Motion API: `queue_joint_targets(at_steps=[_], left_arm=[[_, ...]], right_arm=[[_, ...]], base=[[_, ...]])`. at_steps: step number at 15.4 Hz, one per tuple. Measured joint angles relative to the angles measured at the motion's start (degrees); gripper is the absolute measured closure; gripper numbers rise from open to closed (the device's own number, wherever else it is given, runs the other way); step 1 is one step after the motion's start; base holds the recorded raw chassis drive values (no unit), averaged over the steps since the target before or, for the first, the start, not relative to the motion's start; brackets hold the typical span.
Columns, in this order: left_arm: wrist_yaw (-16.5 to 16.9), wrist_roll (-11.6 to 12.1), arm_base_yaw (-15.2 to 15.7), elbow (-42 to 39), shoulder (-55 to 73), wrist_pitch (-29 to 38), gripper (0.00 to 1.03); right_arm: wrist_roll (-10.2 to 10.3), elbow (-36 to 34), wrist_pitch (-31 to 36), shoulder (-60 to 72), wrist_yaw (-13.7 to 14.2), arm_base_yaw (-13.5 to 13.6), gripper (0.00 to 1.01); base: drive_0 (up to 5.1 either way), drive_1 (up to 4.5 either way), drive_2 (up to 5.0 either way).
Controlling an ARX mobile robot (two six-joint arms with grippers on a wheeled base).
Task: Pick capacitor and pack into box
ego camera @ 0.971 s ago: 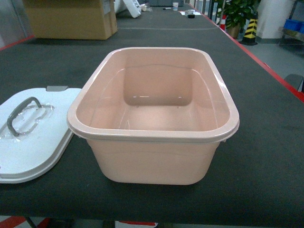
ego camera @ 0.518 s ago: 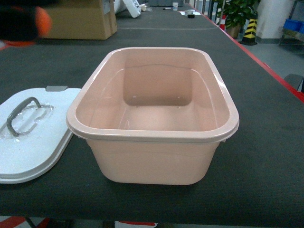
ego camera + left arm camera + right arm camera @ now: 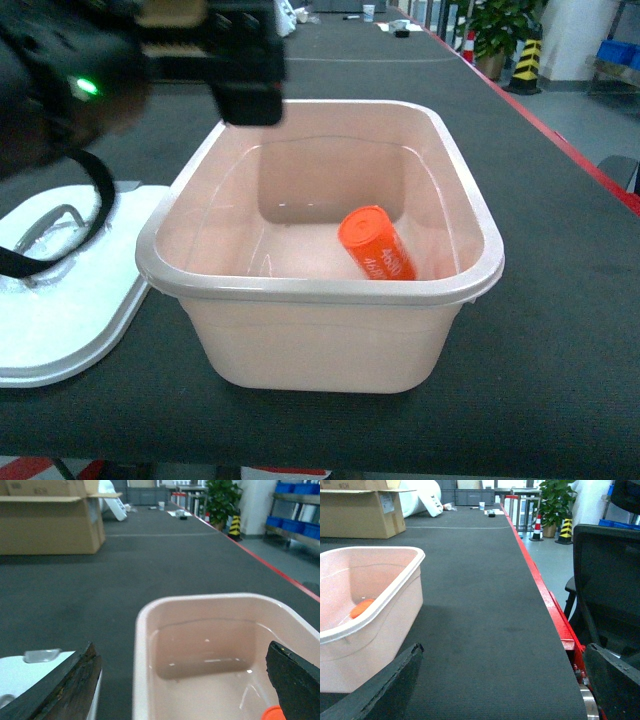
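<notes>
Glossy orange cylindrical capacitor (image 3: pixel 376 244) lies tilted in your smooth peach-pink plastic box (image 3: pixel 320 290); left hand (image 3: pixel 185 680) released above its rim, right hand (image 3: pixel 500 690) released over the bench's (image 3: pixel 485 605) right edge; white lid (image 3: pixel 70 310) left.

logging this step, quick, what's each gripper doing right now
Left gripper: open, empty, above the box; capacitor lies inside it.
Right gripper: open, empty.

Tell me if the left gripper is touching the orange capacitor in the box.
Apart. The head view shows the capacitor lying on the floor of the box, while the left gripper hangs above the rim's far-left corner, empty, with clear space between them.
</notes>
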Motion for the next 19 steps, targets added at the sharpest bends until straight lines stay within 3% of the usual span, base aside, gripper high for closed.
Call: queue_joint_targets(at_steps=[3, 4, 5, 7, 10, 12, 15, 19], left_arm=[[5.03, 0.24, 12.83, -6.40, -8.41, -0.02, 0.05], [7.91, 0.61, 19.96, -9.03, -7.58, 1.16, 0.05], [9.51, 0.59, 24.24, -9.79, -4.92, 3.37, 0.05], [11.78, 0.70, 29.18, -9.11, 1.62, 7.21, 0.05], [14.99, 2.12, 31.89, -1.01, 17.79, 7.10, 0.05], [16.55, 2.69, 31.89, 4.96, 26.36, 3.87, 0.05], [15.06, 4.74, 31.52, 10.32, 34.23, 3.34, 0.05], [15.06, 5.55, 31.82, 11.50, 34.73, 2.51, 0.48]], right_arm=[[0.00, 0.00, 0.00, 0.00, 0.00, 0.00, 0.03], [0.00, 0.00, 0.00, 0.00, 0.02, 0.00, 0.03], [0.00, 0.00, 0.00, 0.00, 0.00, 0.00, 0.03], [0.00, 0.00, 0.00, 0.00, 0.00, 0.00, 0.03], [0.00, 0.00, 0.00, 0.00, 0.00, 0.00, 0.03], [0.00, 0.00, 0.00, 0.00, 0.00, 0.00, 0.03], [0.00, 0.00, 0.00, 0.00, 0.00, 0.00, 0.03], [0.00, 0.00, -0.02, 0.00, 0.00, 0.00, 0.03]], base=[[0.0, 0.00, 0.0], [0.0, 0.00, 0.0], [0.0, 0.00, 0.0], [0.0, 0.00, 0.0], [0.0, 0.00, 0.0], [0.0, 0.00, 0.0], [0.0, 0.00, 0.0], [0.0, 0.00, 0.0]])
